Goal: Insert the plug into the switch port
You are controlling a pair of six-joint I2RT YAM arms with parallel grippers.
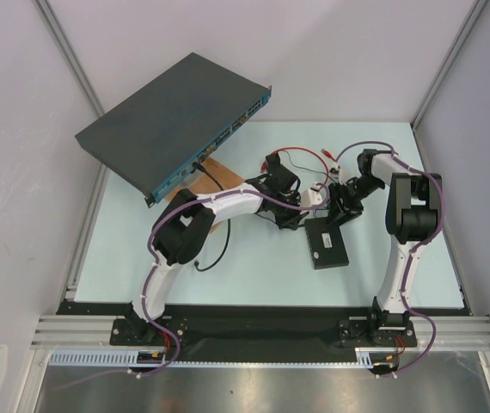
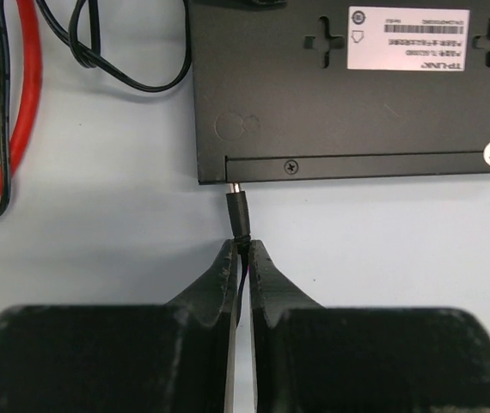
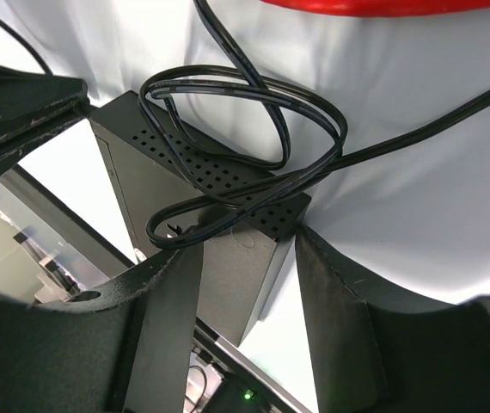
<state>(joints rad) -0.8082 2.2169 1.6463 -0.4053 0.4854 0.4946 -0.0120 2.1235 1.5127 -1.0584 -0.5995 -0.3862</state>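
My low left end effector point(image 2: 241, 247) pinches the black plug point(image 2: 240, 211), tip maybe inside the switch point(image 2: 331, 112); I can't tell whether my right end effector point(image 3: 247, 243) grips.

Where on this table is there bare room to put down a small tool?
Bare: the near strip between the left arm and the small black box; also the right edge beyond the right arm. Crowded: the centre, where the red cable and black wires tangle beside the box.

Your small flat black plastic box point(image 2: 314, 112) carries a white printed label point(image 2: 407, 39) and rows of dotted vent holes point(image 3: 202, 163). The black barrel plug point(image 2: 240, 213) has a silver tip, and the thin round cable point(image 2: 23, 103) is black.
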